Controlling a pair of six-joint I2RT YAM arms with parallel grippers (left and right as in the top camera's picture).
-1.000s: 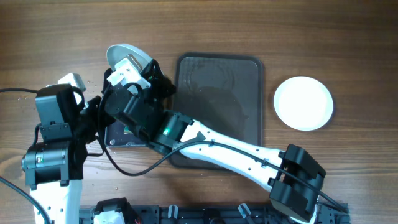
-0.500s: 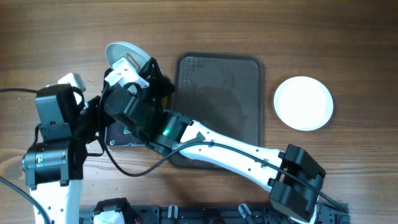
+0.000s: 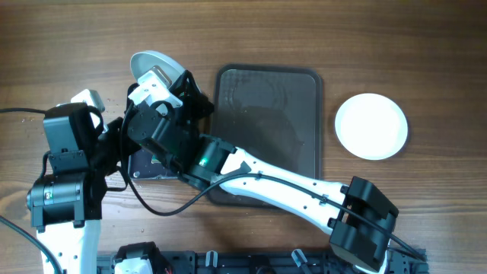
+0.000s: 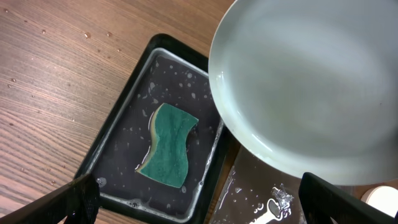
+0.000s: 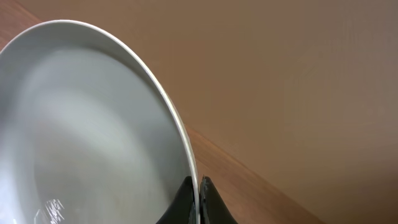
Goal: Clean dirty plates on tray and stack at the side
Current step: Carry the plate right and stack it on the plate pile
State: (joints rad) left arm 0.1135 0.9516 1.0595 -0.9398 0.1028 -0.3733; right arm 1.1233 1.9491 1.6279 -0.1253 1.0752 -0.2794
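Steeply tilted, the plate (image 5: 93, 137) hangs in right tool (image 5: 198, 191).

The right claw (image 3: 157, 75) holds a tilted round pale plate (image 3: 144, 62) (partly hidden by it); the dark brown rectangular tray (image 3: 283, 106) lies just to its right.

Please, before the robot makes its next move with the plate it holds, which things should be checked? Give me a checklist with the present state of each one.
1. The right gripper grips the plate by its rim: ok.
2. No teal smear on the plate: ok, only a wet film shows.
3. The left gripper is open and holds nothing: ok.
4. The sponge lies in the black tray: ok.
5. No plates on the brown tray: ok where visible; the right arm hides part.
6. Count of the side stack: cannot tell; one white plate shows from above.
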